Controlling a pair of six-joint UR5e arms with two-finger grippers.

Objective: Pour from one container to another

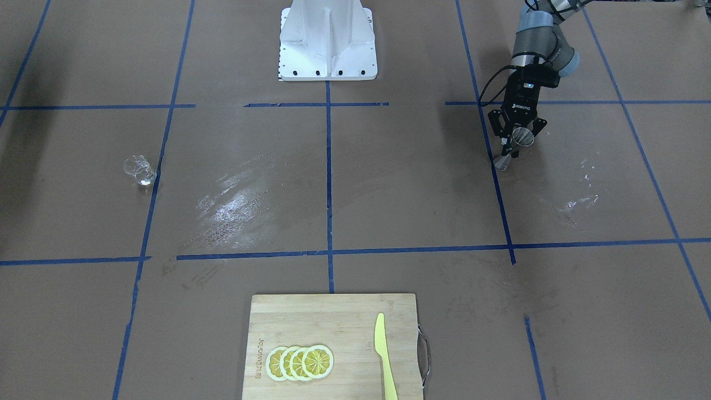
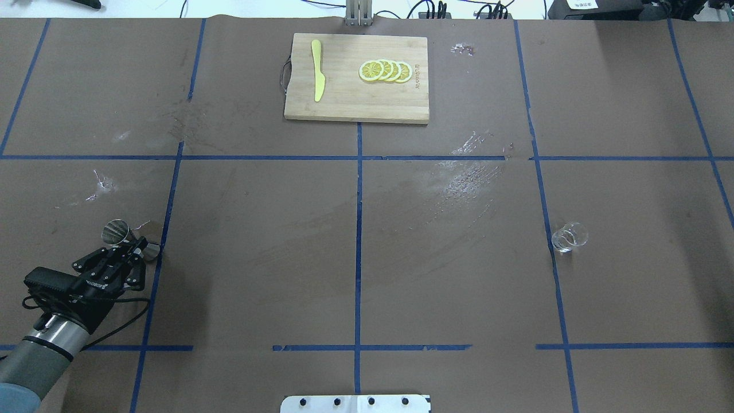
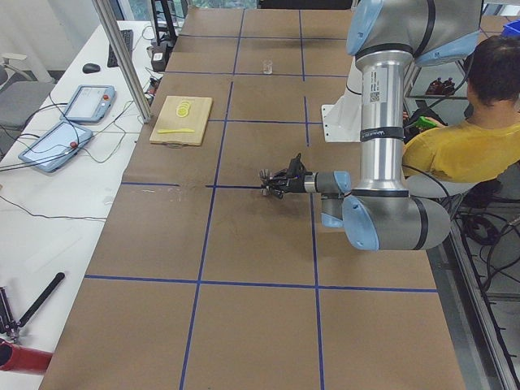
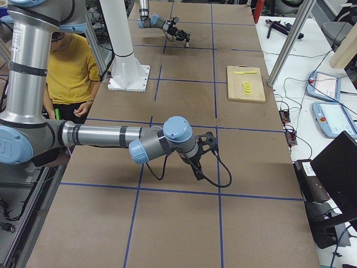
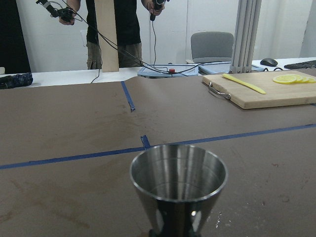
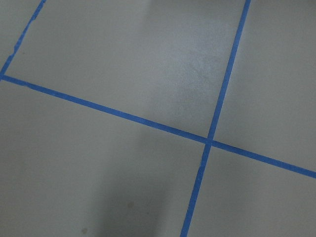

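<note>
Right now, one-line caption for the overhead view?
Left tool holds the steel jigger by its waist; glass stands far to the right, cutting board beyond.

robotics lab, by every sign: long bench (image 3: 252,236) papered brown and gridded with blue tape strips (image 2: 358,241), grey teach pendant tablets (image 3: 54,146) cabled on a white side table (image 3: 49,227), aluminium frame post (image 3: 120,57), yellow-shirted seated operator (image 3: 463,150), white bolted arm pedestal (image 1: 328,44).

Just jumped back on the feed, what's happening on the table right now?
The left gripper is shut on the waist of the upright steel jigger, on the table's left side. The glass tumbler stands alone far to the right, untouched. The right gripper hangs over bare table, away from both; open or shut, I cannot tell. No pouring yet.
</note>
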